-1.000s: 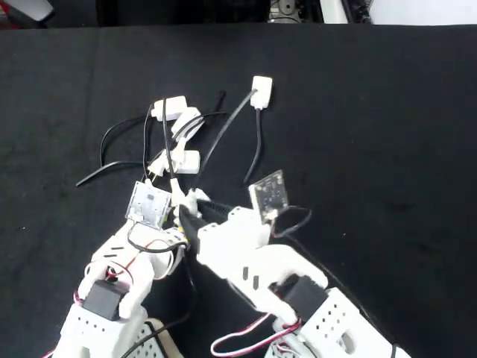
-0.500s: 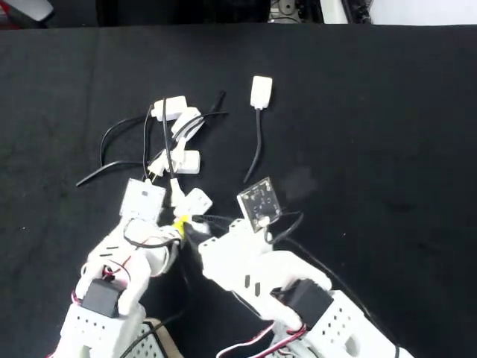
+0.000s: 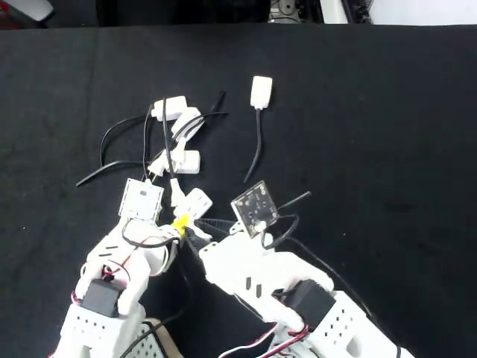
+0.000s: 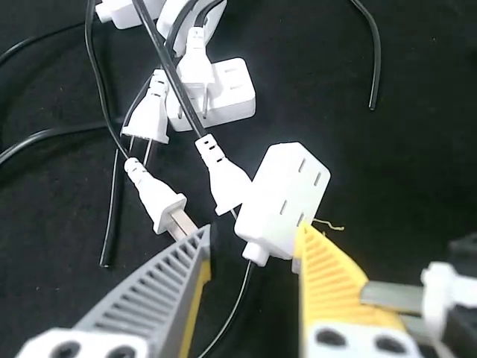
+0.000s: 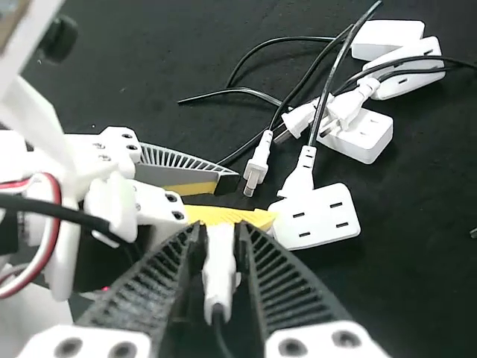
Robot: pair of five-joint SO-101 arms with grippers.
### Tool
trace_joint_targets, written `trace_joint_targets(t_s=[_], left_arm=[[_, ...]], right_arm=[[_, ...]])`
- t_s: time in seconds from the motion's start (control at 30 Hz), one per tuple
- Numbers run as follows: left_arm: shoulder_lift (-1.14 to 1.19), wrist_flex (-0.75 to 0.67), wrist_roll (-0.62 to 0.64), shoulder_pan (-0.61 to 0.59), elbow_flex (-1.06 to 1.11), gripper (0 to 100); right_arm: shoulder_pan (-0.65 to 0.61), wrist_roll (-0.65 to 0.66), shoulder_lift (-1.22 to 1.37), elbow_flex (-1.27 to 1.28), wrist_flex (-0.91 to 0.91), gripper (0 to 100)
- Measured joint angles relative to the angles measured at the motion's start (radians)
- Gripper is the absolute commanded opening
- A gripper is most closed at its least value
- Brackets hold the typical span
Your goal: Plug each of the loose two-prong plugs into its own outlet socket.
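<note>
A white outlet socket (image 4: 287, 195) (image 3: 197, 201) lies on the black table just ahead of my left gripper (image 4: 252, 237) (image 3: 181, 221). That gripper is open: the yellow finger (image 4: 320, 261) touches the socket's side and the grey finger (image 4: 175, 272) stands apart. Three white two-prong plugs (image 4: 223, 175) (image 4: 160, 203) (image 4: 155, 112) on black cables lie loose beside it. My right gripper (image 5: 220, 230) (image 3: 195, 235) is shut on a white plug (image 5: 220, 265), close behind the left gripper's fingers and pointing toward the same socket (image 5: 319, 216).
Three more sockets (image 3: 170, 107) (image 3: 186, 121) (image 3: 183, 161) cluster beyond the left gripper among tangled black cables (image 3: 112, 130). Another socket (image 3: 261, 91) with a short cable lies farther right. The two arms are nearly touching at the gripper fingers.
The right arm has drawn back and swung toward the left gripper. A cable stretched toward the far right socket is gone from there. The socket by the left gripper has come into sight.
</note>
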Motion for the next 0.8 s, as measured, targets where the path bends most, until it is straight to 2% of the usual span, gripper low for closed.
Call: trace_joint_targets(t_s=[0.17, 0.43, 0.6, 0.8], left_arm=[[0.000, 0.000, 0.000, 0.000, 0.000, 19], [-0.008, -0.012, -0.040, -0.011, 0.006, 19], [-0.008, -0.029, -0.069, -0.035, 0.008, 19], [-0.008, -0.029, -0.075, -0.040, 0.008, 19]], right_arm=[[0.015, 0.054, 0.000, 0.000, 0.000, 1.2], [0.328, 0.252, 0.014, 0.080, 0.020, 1.2], [0.482, 0.331, 0.015, 0.227, -0.115, 1.2], [0.663, 0.374, 0.015, 0.233, -0.173, 1.2]])
